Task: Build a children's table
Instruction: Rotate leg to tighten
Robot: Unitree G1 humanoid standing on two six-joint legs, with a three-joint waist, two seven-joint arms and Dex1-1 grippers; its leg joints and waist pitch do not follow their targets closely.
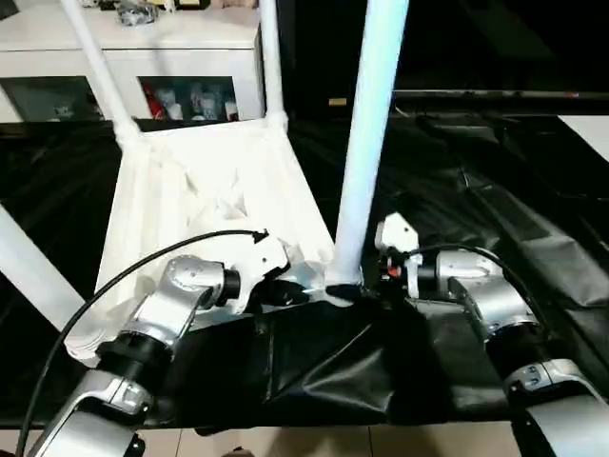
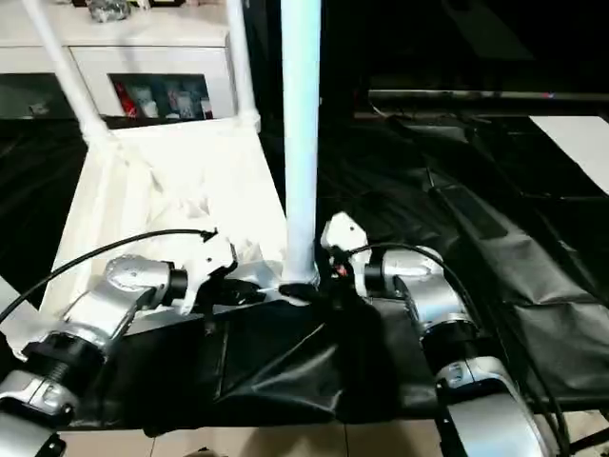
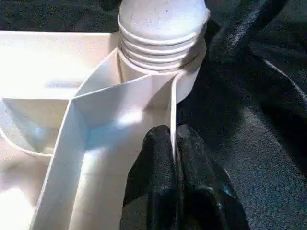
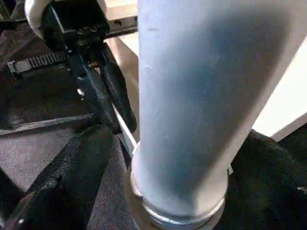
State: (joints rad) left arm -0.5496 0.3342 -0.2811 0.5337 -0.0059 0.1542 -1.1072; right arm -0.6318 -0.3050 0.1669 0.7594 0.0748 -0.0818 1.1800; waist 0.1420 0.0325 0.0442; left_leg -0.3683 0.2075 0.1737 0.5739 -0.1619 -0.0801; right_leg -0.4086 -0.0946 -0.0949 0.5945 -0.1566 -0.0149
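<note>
The white tabletop [image 1: 190, 181] lies underside up on a black cloth. A long white leg [image 1: 366, 143] stands in its near right corner socket [image 3: 163, 28]. My left gripper [image 3: 173, 132] is shut on the thin rim wall of the tabletop just beside that socket, and it shows too in the right wrist view [image 4: 108, 96]. My right gripper [image 4: 180, 139] stands open at the base of the leg [image 4: 192, 96], one black finger on each side of it. Two more legs [image 1: 95, 67] [image 1: 271, 57] rise from the far corners, and another leg [image 1: 29, 267] from the near left.
A white cabinet with glass doors [image 1: 124, 57] stands right behind the tabletop. The black cloth [image 1: 476, 190] lies in folds to the right and in front. A black cable [image 1: 124, 271] runs along my left forearm. Pale floor [image 1: 314, 443] shows at the near edge.
</note>
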